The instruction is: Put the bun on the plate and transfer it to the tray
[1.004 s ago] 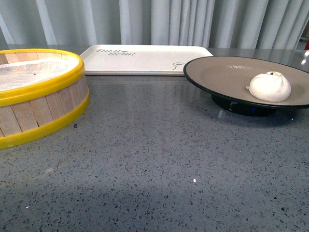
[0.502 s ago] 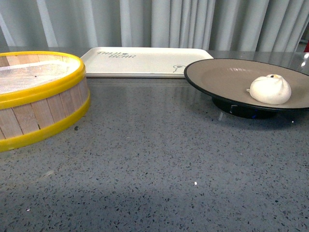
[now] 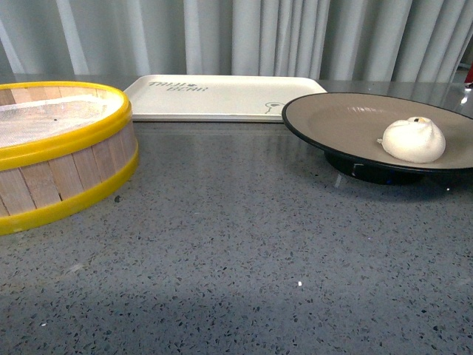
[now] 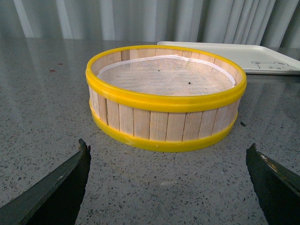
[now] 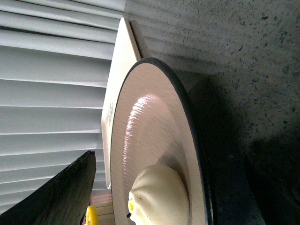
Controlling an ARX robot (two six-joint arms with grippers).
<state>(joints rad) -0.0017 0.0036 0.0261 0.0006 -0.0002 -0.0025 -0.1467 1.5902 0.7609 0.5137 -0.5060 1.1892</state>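
Three things stand on the grey speckled worktop (image 3: 244,244) in the front view. The bun (image 3: 412,140), creamy white with a pinched top, lies on the plate (image 3: 332,118), towards its right side and clear of the black rim. The plate is on the right of the worktop, resting on its black foot, and its tan inside is bare apart from the bun. Behind it and to the left lies the tray (image 3: 222,100), flat on the worktop. It has dark lettering (image 3: 172,86) at its far left corner and a small drawing (image 3: 273,107) at its near right corner. From here the plate's rim hides the tray's near right corner, and we cannot tell whether the two touch. On the left stands a wooden steamer basket (image 3: 66,174) with yellow rings at top and bottom and a pale liner inside, well apart from the plate. A pale pleated curtain (image 3: 259,37) hangs behind everything.

In the left wrist view we see the left gripper (image 4: 167,146) spread wide, with nothing between its two dark fingers. The basket stands beyond them, apart from both.

In the right wrist view the right gripper (image 5: 63,194) shows two dark fingers, spread apart, close to the plate's rim and the bun. We cannot tell whether it touches the plate.
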